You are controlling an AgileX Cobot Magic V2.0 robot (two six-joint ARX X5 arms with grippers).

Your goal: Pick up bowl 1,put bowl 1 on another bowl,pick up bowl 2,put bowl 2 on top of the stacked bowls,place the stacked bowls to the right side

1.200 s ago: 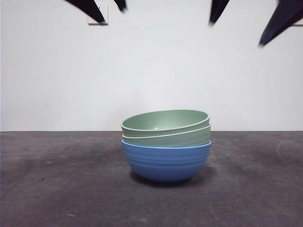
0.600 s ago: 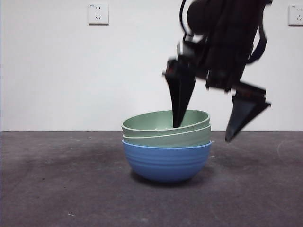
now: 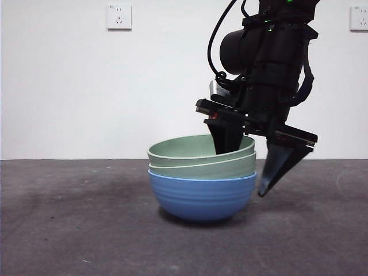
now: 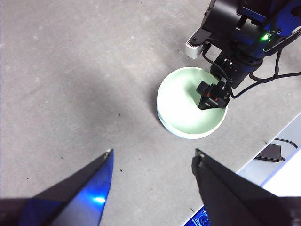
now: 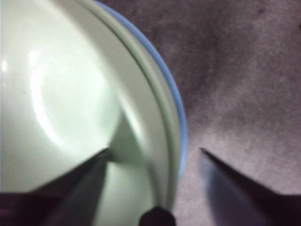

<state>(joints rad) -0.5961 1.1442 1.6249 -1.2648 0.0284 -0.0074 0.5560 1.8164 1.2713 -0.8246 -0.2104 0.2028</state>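
Blue at the bottom, pale green above: the stack [image 3: 202, 181] sits on the dark grey table [image 3: 69, 230] about midway across it, a blue ribbed bowl [image 3: 202, 198] holding two green bowls nested inside, of which the front view shows only the rims and upper walls. The top green bowl [image 3: 195, 148] lies slightly tilted, its right rim higher than its left. My right pincer [image 3: 247, 172] has its jaws apart and straddles the right rim of the stack: one jaw dips inside the top green bowl, the other hangs outside, just right of the blue bowl's wall, its tip above the table. In the right wrist view the same shows from above: one jaw lies over the pale green inner wall, the other over bare table, and the green rims and the thin blue edge [image 5: 181, 127] run between them. I cannot tell whether either jaw touches the bowls. The arm behind the pincer comes down from the upper right of the front view, bulky and black, with a cable looped at its side. My left pincer [image 4: 153, 157] hangs high over the table with its jaws apart and nothing between them, well apart from the stack; from there I look down on the stack [image 4: 186, 110] and on the right arm [image 4: 240, 33] reaching into it. On the white wall behind are two sockets, one at the upper left [image 3: 119, 16] and one at the far right edge [image 3: 359, 18].
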